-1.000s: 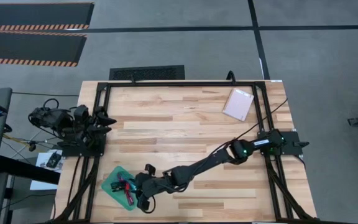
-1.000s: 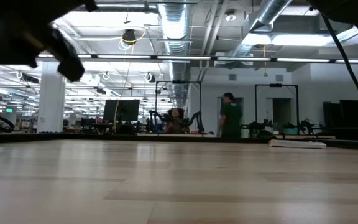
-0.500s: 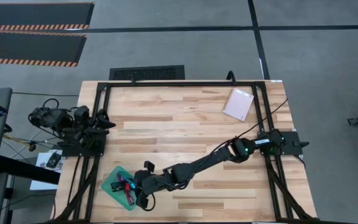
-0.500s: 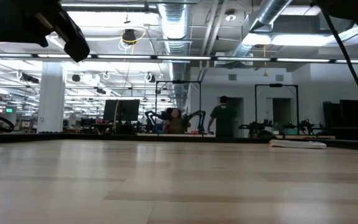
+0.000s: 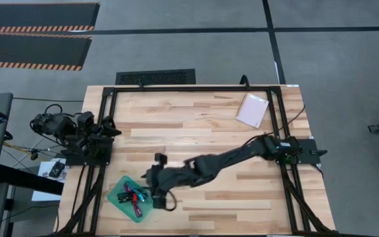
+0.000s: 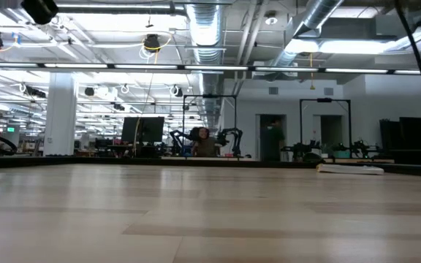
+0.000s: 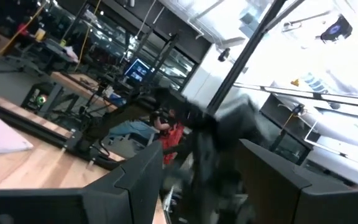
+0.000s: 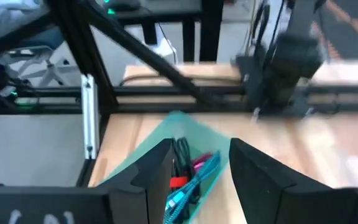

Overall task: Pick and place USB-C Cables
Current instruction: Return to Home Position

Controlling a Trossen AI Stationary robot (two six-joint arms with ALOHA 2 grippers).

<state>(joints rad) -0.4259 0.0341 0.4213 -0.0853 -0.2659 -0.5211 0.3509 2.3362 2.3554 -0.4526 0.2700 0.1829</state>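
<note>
The USB-C cables (image 5: 134, 195), a teal, a pink, a black and a black-and-red bundle, lie together in a shallow teal tray (image 5: 119, 197) near the table's near left corner. My right gripper (image 5: 145, 183) hangs open above the tray's right side. In the right wrist view the cables (image 8: 191, 175) show in the tray (image 8: 180, 124), far below the gap between the fingers. My left gripper (image 5: 109, 125) waits open at the table's left edge, raised and folded back; in the left wrist view it (image 7: 197, 196) holds nothing.
A white-pink flat packet (image 5: 252, 110) lies at the far right of the wooden table. A black frame (image 5: 189, 89) runs round the table's edge. Bare wood spreads across the middle. In the low view the packet (image 6: 349, 169) shows at the right.
My right gripper has risen from low over the tray and drawn a little toward the far edge, rolling its wrist as it went; in the low view it has climbed almost out of the picture's top. The cables have stayed in the tray.
</note>
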